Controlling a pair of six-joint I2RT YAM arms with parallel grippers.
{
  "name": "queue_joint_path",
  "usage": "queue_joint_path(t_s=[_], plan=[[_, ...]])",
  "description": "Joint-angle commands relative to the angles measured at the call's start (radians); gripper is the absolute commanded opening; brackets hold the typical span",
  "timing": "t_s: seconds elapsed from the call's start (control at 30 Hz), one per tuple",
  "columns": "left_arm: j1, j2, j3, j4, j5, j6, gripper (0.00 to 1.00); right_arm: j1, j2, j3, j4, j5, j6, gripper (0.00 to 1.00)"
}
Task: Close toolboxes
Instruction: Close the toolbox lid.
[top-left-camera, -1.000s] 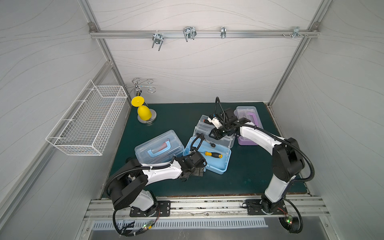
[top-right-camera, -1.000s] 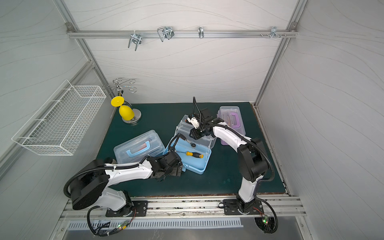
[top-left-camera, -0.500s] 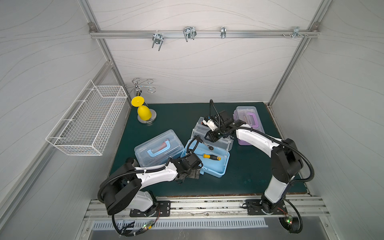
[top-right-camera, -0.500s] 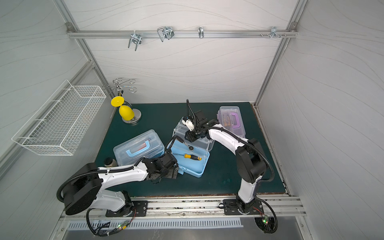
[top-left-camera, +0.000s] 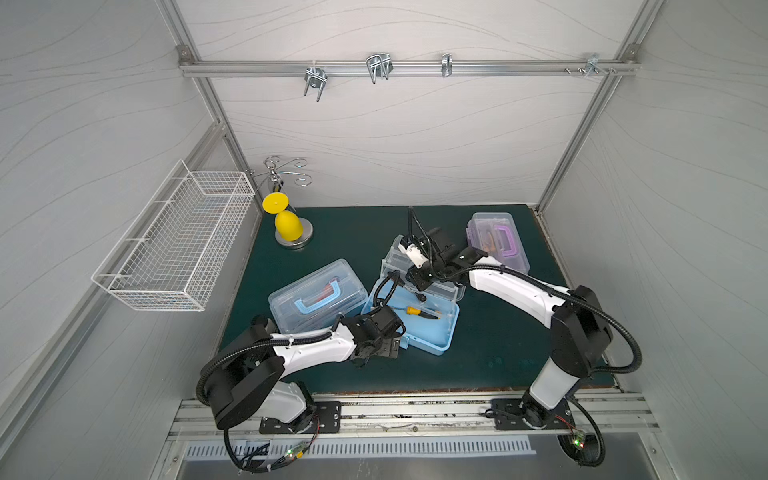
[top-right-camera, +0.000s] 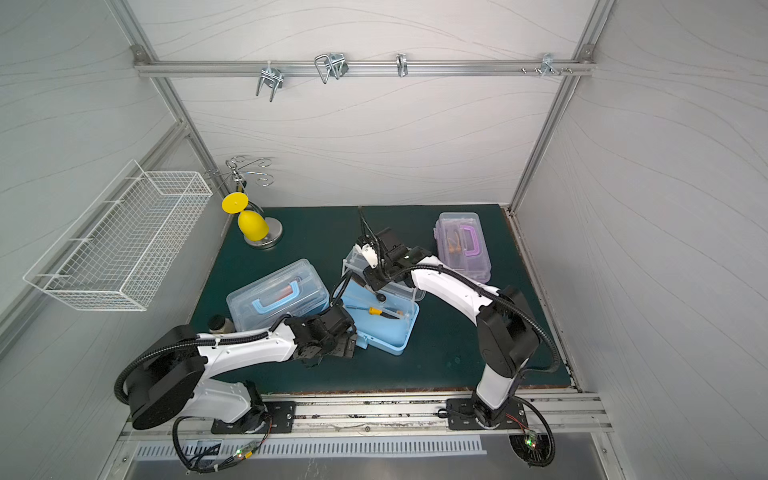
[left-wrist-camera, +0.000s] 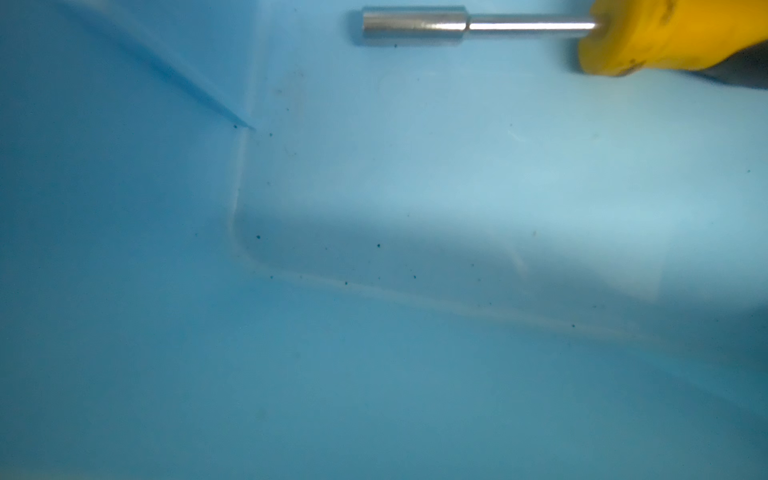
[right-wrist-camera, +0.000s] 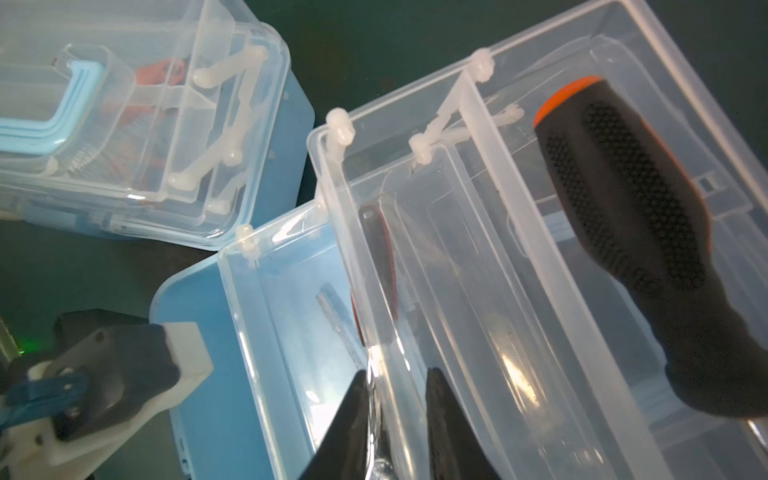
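The middle toolbox stands open. Its light-blue base (top-left-camera: 432, 336) (top-right-camera: 386, 332) holds a yellow-handled nut driver (top-left-camera: 419, 312) (left-wrist-camera: 415, 25). Its clear tray and lid (top-left-camera: 419, 270) (right-wrist-camera: 478, 249) rise behind, with a black-and-orange screwdriver handle (right-wrist-camera: 631, 232) inside. My right gripper (right-wrist-camera: 397, 399) (top-left-camera: 419, 282) is part open over the clear tray's wall, one finger on each side. My left gripper (top-left-camera: 392, 343) (top-right-camera: 347, 345) sits at the base's front-left corner, fingers hidden. A light-blue toolbox (top-left-camera: 318, 293) (right-wrist-camera: 124, 124) at left and a purple one (top-left-camera: 498, 241) at back right have lids down.
A white wire basket (top-left-camera: 178, 245) hangs on the left wall. A yellow cup hangs on a metal stand (top-left-camera: 289, 224) at the back left. A small dark cylinder (top-right-camera: 217, 323) stands behind my left arm. A rail with hooks (top-left-camera: 374, 70) runs overhead.
My right gripper has shifted a little left and toward the front with the clear tray, and its jaws have narrowed. The left gripper has stayed at the blue base's corner.
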Motion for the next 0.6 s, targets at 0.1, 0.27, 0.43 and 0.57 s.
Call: queue_joint_path(t_s=[0.1,0.27,0.43,0.57], plan=[[0.023,0.021,0.051,0.116,-0.053,-0.033,0.99,0.105,0.018,-0.057,-0.195,-0.02,0.034,0.25],[0.023,0.02,0.051,0.114,-0.053,-0.033,0.99,0.123,0.018,-0.067,-0.206,-0.005,0.05,0.27],[0.024,0.013,0.051,0.113,-0.056,-0.033,0.99,0.146,0.012,-0.087,-0.199,0.002,0.087,0.3],[0.024,0.004,0.051,0.11,-0.057,-0.031,0.99,0.154,0.005,-0.104,-0.193,-0.014,0.144,0.33]])
